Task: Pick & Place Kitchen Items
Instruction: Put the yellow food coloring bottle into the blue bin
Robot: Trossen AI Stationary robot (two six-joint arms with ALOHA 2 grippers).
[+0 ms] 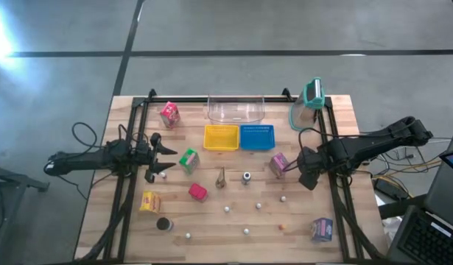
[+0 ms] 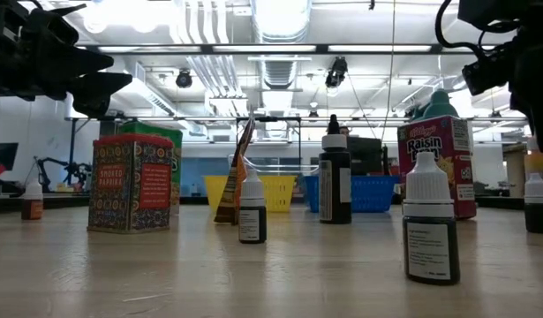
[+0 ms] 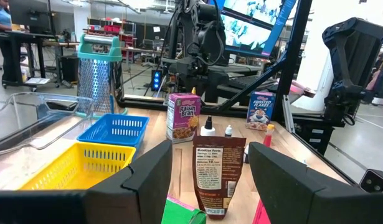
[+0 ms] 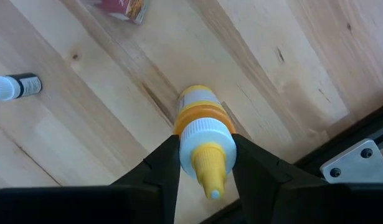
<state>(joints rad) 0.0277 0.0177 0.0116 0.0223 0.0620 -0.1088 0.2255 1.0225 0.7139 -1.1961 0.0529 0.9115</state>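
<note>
My right gripper (image 4: 205, 148) hangs over the table's right part (image 1: 308, 177), pointing down, shut on a yellow squeeze bottle (image 4: 197, 102) with a white cap and a yellow nozzle. My left gripper (image 1: 167, 160) waits open and level at the table's left, and a brown pouch (image 3: 211, 179) stands beyond its fingers. Standing on the wood are pink (image 1: 169, 112), green (image 1: 188, 160), red (image 1: 197, 191) and yellow (image 1: 150, 201) cartons and a purple raisin carton (image 1: 279, 163). A dark disc (image 1: 164, 224) and small dropper bottles (image 1: 246, 177) rest there too. My right gripper pinches the bottle's white cap (image 4: 200, 134) between its two fingers, which come from above and point down. The nozzle points up toward the wrist, and the yellow body hangs tilted below the fingers. Whether its lower end touches the table I cannot tell.
Yellow (image 1: 221, 137) and blue (image 1: 256, 136) baskets sit side by side at the table's middle far part, with a clear container (image 1: 236, 109) behind them and a teal grater (image 1: 312, 94) at the far right. A blue cereal carton (image 1: 322, 230) stands near right. Black frame rails run along both sides.
</note>
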